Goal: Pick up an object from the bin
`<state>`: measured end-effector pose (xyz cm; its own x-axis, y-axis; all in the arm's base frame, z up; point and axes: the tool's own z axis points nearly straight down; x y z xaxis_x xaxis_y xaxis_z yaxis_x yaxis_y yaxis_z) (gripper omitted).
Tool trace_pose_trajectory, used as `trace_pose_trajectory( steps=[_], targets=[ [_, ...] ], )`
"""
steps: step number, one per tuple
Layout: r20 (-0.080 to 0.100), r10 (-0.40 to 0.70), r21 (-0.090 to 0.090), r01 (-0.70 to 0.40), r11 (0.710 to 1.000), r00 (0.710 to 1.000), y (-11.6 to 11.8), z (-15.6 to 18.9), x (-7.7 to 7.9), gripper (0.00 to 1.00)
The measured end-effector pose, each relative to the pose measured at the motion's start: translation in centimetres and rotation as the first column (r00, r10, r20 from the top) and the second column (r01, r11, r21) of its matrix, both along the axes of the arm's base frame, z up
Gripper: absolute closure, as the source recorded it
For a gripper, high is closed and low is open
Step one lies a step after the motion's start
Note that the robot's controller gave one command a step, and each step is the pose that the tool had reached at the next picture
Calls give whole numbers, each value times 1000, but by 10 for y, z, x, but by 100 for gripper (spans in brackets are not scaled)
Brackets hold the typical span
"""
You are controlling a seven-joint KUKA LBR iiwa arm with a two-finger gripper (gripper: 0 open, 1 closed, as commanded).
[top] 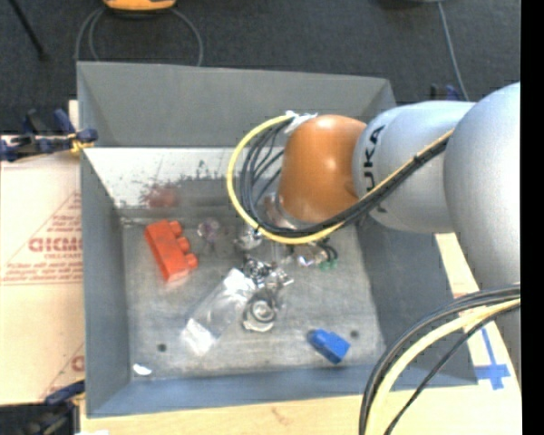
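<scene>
My gripper (264, 277) reaches down into the middle of the bin, just below the arm's orange cover. Right under it lies a crumpled clear plastic bag (214, 312), stretching from the gripper toward the lower left. A small round silvery piece (260, 316) rests at the bag's right end, directly below the gripper. An orange-red toy brick (170, 249) sits to the left, apart from the gripper.
A small blue block (329, 344) lies near the front right of the bin. A small purplish piece (208, 231) sits near the back wall, and a small green bit (326, 261) lies to the gripper's right. The arm covers the bin's back right.
</scene>
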<state>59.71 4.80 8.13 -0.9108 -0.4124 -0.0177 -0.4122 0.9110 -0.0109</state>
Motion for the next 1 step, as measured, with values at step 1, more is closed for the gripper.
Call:
trace_pose_trajectory(
  steps=[1],
  targets=[
    [9,-1,2,1,1000,1000,0,-1,1,100]
  ],
)
